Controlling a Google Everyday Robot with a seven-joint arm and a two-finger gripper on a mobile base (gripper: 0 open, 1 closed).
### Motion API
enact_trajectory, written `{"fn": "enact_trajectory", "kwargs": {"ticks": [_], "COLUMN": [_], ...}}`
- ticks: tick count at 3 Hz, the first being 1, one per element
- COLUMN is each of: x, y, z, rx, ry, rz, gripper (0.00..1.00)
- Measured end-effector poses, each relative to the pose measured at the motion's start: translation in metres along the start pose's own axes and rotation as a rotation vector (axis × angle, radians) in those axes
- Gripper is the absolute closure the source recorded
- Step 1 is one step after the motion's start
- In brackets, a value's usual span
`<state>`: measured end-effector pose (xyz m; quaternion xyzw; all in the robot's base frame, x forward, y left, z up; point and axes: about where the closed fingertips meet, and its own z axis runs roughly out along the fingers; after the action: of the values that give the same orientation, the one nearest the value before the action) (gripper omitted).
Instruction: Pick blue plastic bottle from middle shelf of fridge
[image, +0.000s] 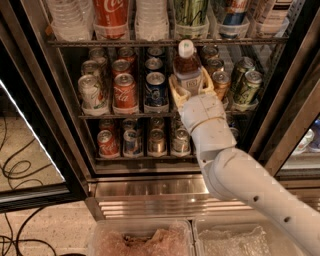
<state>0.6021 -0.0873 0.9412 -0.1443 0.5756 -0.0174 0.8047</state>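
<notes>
The blue plastic bottle (187, 64), with a white cap, dark drink and pale label, stands upright between the tan fingers (175, 94) of my gripper (191, 84). The gripper is shut on the bottle's lower body, in front of the middle shelf (125, 116) of the fridge (60, 105). The bottle's cap reaches up to the rack above. My white arm comes in from the lower right and hides the bottle's base and the lane behind it.
On the middle shelf a blue can (156, 90) and a red cola can (124, 91) stand left of the bottle, green cans (248, 86) to the right. Cans and stacks of plastic cups fill the upper rack (150, 42). Cans line the lower shelf (150, 142). Clear bins (142, 239) sit below; the door frame (287, 125) is at right.
</notes>
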Motion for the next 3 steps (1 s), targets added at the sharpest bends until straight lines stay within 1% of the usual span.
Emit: {"fn": "enact_trajectory", "kwargs": {"ticks": [1, 2, 3], "x": [-0.005, -0.009, -0.010], "y": [-0.024, -0.065, -0.068], "z": [-0.009, -0.011, -0.018], "rx": [-0.061, -0.090, -0.134], "ry": [0.096, 0.188, 0.240], "rz": [-0.053, -0.082, -0.096], "gripper": [1.00, 1.00, 1.00]}}
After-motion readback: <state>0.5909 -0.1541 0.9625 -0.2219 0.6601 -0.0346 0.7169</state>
